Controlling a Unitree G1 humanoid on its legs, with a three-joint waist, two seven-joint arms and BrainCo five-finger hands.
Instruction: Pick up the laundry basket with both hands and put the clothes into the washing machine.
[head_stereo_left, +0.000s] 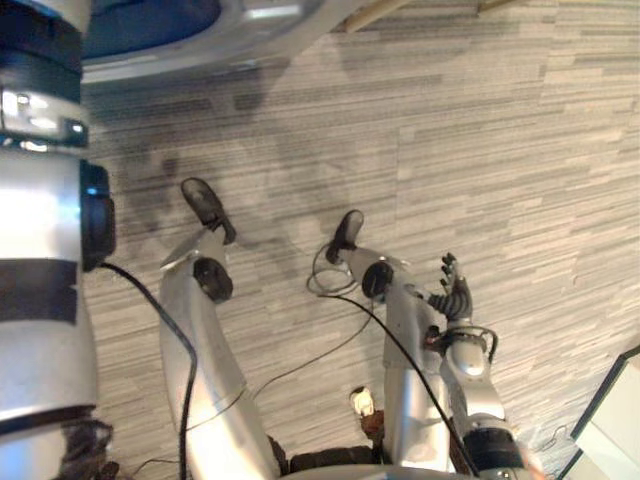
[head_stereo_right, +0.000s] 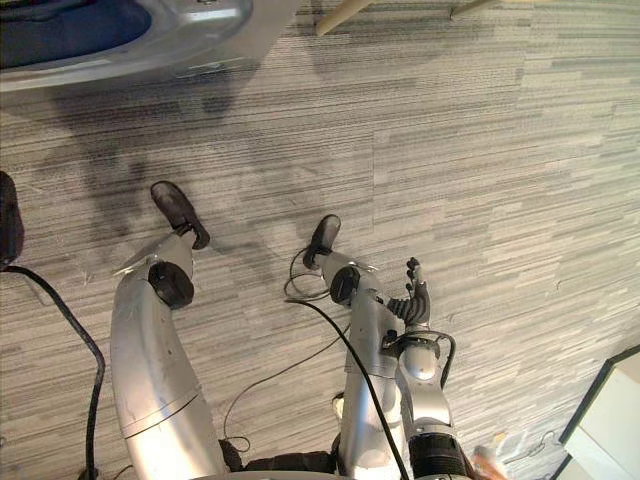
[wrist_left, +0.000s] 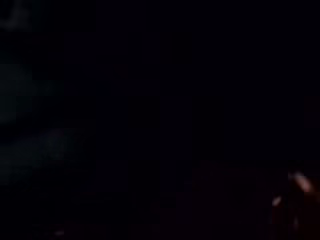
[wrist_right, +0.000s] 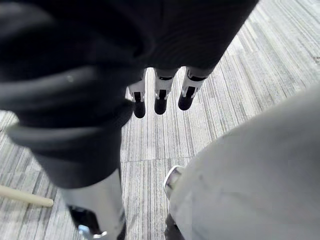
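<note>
A silver-grey curved rim (head_stereo_left: 215, 45) with a dark blue inside sits at the top left; whether it belongs to the washing machine I cannot tell. My left arm (head_stereo_left: 40, 250) rises along the left edge toward that rim and leaves the picture. The left wrist view is dark, and nothing can be made out in it. My right hand (head_stereo_left: 455, 292) hangs low at my right side over the carpet, open and holding nothing. In the right wrist view its fingers (wrist_right: 160, 97) point at a slant down at the floor.
Grey striped carpet (head_stereo_left: 480, 150) covers the floor. A white box with a dark edge (head_stereo_left: 612, 420) stands at the lower right corner. Pale wooden furniture legs stand at the top edge, and another leg (wrist_right: 25, 196) shows in the right wrist view.
</note>
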